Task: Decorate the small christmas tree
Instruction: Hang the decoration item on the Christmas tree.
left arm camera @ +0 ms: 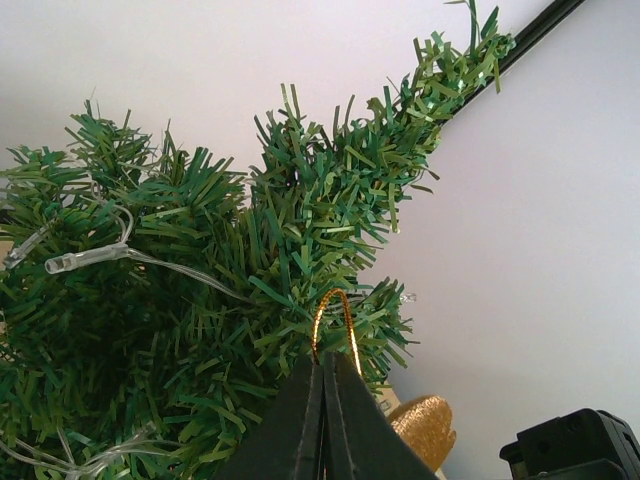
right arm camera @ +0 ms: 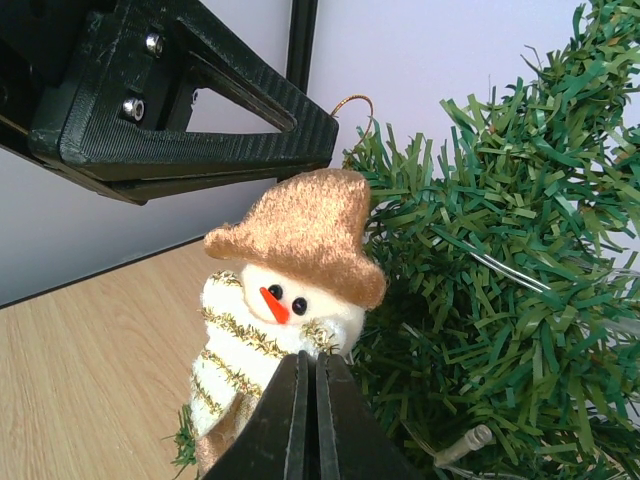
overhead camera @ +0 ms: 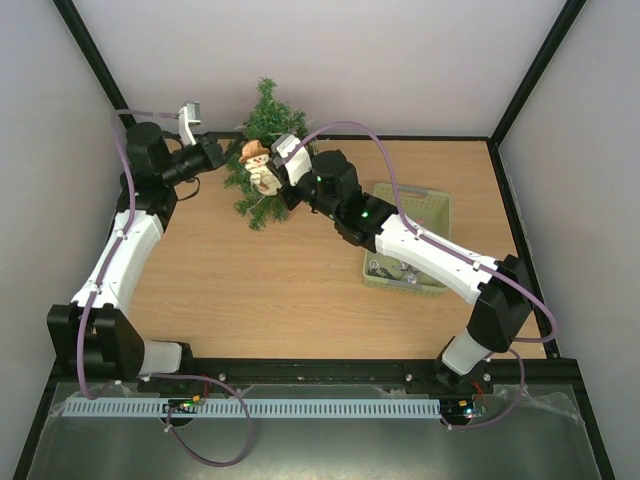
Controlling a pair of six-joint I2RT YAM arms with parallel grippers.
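small christmas tree [overhead camera: 268, 110] at 12 o'clock | hanging snowman [right arm camera: 262, 345] | left gripper [left arm camera: 323, 360] pinches loop [left arm camera: 335, 292]; right gripper [right arm camera: 306, 360] clenched, grasp unclear | next: hook a branch

One tree [overhead camera: 268, 116], one snowman [overhead camera: 263, 172] and one basket [overhead camera: 432, 205] are counted on one table [overhead camera: 260, 290]. Two arms are seen, the left arm [overhead camera: 128, 245] and the right arm [overhead camera: 430, 255].

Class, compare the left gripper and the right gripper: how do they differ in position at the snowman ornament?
The left gripper pinches the gold loop atop the snowman ornament; the right gripper has its tips at the striped body lower down, grip unclear. The left gripper reaches in from the left of the small christmas tree, the right gripper from the right across its front. Both are shut, at the same ornament.
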